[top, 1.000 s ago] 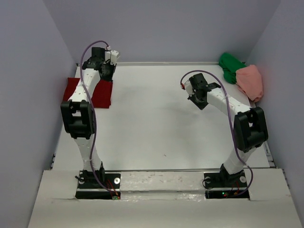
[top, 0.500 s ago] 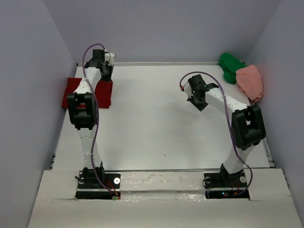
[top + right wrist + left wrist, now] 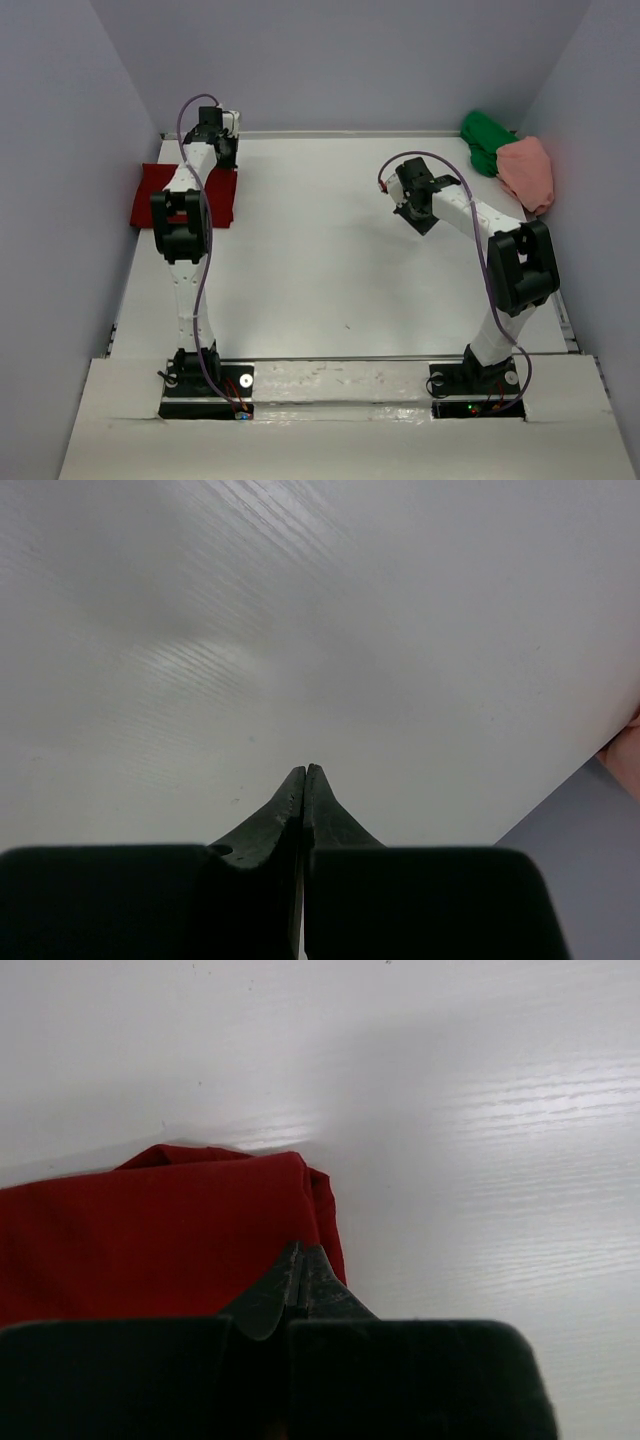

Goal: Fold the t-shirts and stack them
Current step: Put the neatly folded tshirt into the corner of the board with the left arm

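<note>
Two robot arms stand over a white bench (image 3: 330,260) that carries three t-shirts. The dark red t-shirt (image 3: 148,195) lies folded flat at the far left of the bench, by the left wall (image 3: 70,200), and the left arm (image 3: 182,230) reaches across it. The left fingers (image 3: 288,1278) are pressed tightly together with nothing between them. The left wrist view shows their tips above the shirt's right-hand edge, near a corner; whether they touch the cloth cannot be told. In the far right corner the bright green t-shirt (image 3: 484,138) sits in a crumpled heap. The salmon pink t-shirt (image 3: 527,170) is bunched just beside it on the near side, the two touching and pushed up against the right wall (image 3: 600,150). The right arm (image 3: 515,270) bends in toward the middle of the bench, well apart from both heaps. The right fingers (image 3: 288,798) are likewise closed tip to tip and hold nothing, poised over bare white bench surface.
</note>
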